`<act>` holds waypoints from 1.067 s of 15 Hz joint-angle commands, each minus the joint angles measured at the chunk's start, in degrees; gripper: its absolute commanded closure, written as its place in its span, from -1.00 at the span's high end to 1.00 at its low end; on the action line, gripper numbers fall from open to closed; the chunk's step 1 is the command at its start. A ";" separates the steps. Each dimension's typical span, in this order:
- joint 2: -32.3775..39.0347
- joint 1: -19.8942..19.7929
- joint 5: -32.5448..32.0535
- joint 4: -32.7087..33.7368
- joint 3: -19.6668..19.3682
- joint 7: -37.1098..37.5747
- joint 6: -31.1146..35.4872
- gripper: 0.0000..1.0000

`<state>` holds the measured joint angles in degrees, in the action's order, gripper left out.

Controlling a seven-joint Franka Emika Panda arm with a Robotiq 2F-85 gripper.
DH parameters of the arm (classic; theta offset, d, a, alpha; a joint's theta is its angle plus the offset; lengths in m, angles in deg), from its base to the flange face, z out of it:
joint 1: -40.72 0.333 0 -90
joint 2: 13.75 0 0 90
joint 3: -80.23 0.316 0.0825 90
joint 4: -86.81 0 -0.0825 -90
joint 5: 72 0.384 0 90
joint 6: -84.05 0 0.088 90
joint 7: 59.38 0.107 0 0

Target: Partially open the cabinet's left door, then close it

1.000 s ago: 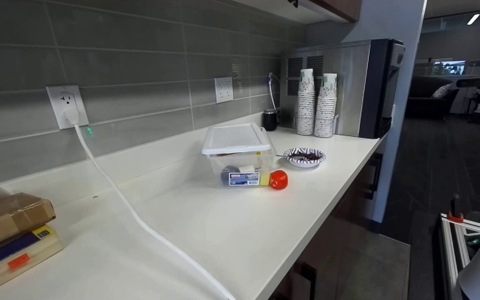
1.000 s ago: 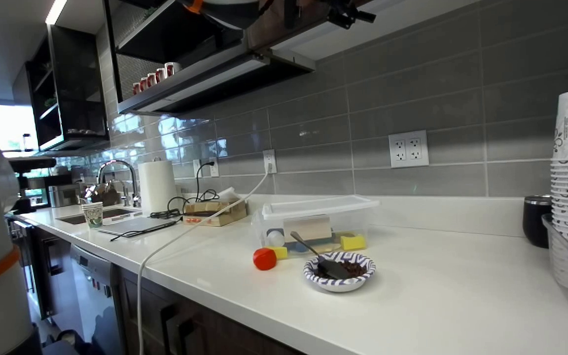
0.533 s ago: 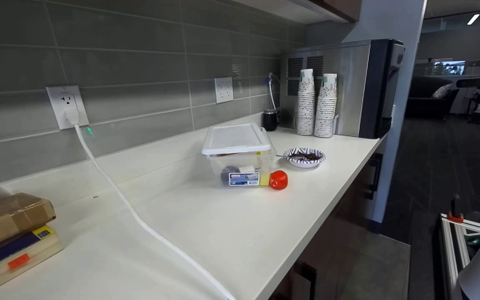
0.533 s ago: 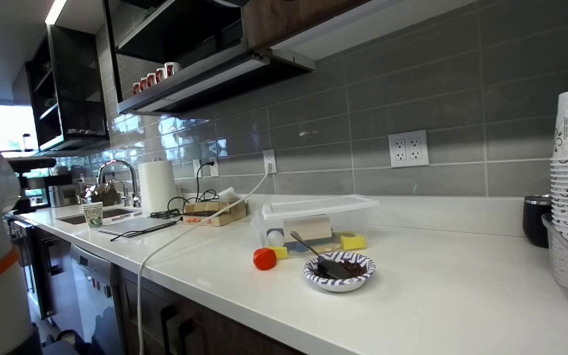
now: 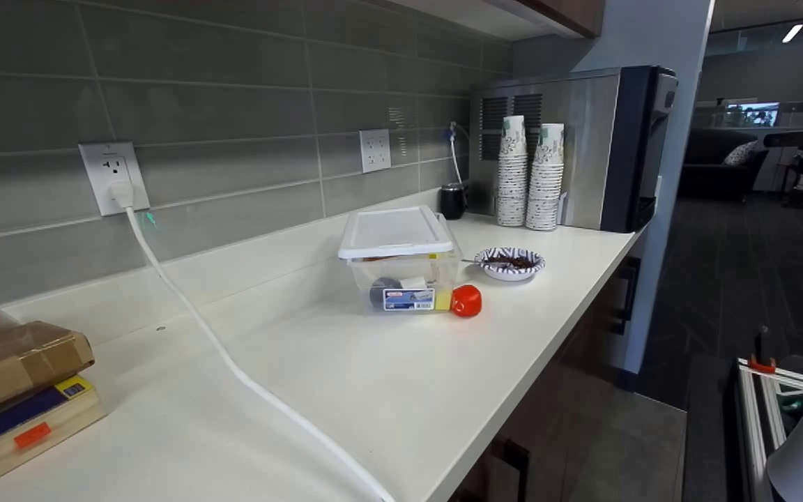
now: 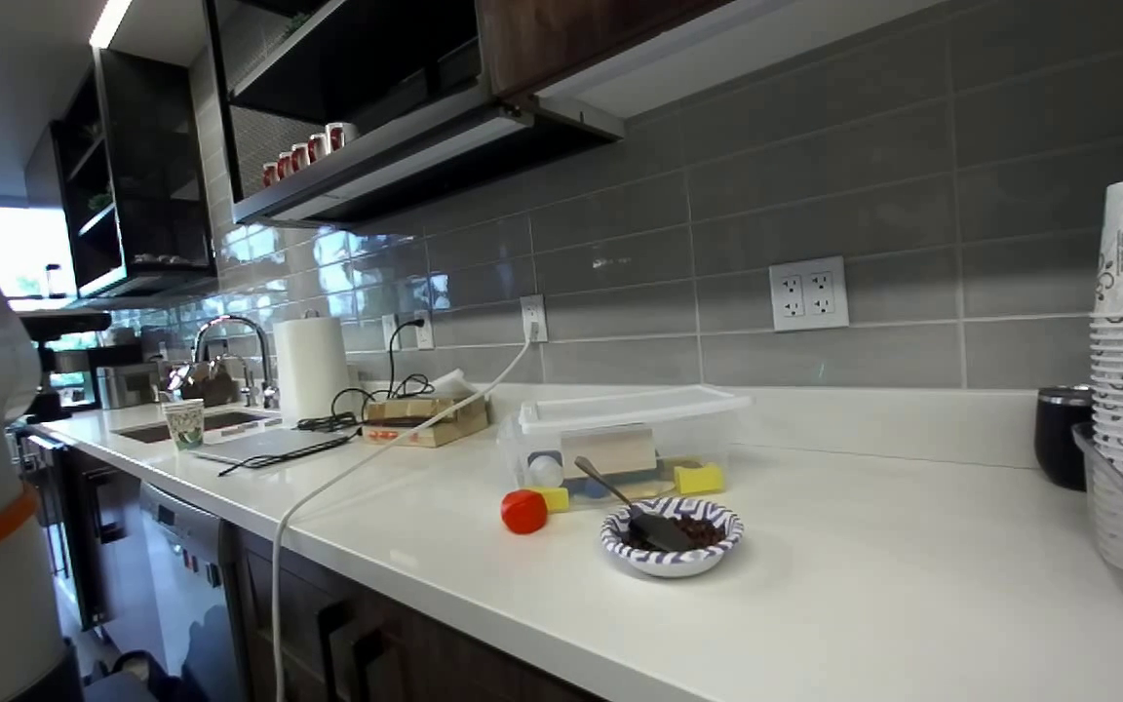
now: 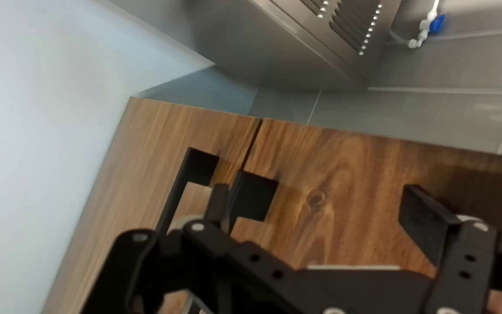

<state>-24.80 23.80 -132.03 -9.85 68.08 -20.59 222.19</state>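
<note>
The brown wood cabinet shows in the wrist view, upside down, with two doors meeting at a thin dark seam. The left door (image 7: 342,174) fills the picture's middle and right, and the right door (image 7: 155,144) lies at picture left. Both look shut. Each has a black handle by the seam: the left door's handle (image 7: 255,194) and the right door's handle (image 7: 203,168). My gripper (image 7: 318,207) is open and empty before the left door. One fingertip overlaps the space beside the left door's handle; I cannot tell if it touches. The cabinet's bottom edge (image 5: 565,14) (image 6: 600,44) shows in both exterior views.
The steel machine (image 7: 286,48) and a pale side wall (image 7: 59,109) border the cabinet in the wrist view. Open shelving (image 6: 367,166) with cans adjoins it in an exterior view. On the counter stand a plastic bin (image 5: 401,244), a bowl (image 6: 674,561) and cup stacks (image 5: 530,188).
The black gripper parts and white arm link at the top of the exterior views have moved up out of frame. The counter objects have not moved.
</note>
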 commanded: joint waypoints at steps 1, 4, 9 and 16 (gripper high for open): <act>7.09 -0.20 -0.63 9.04 -0.69 4.45 3.27 1.00; 9.02 -1.25 -0.26 14.43 -1.50 6.01 3.19 1.00; 13.79 -2.75 0.28 23.27 -3.59 8.51 5.80 1.00; 20.17 -5.51 -0.52 32.07 -6.74 11.11 5.14 1.00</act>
<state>-10.51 19.32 -132.03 15.21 62.32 -12.21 225.63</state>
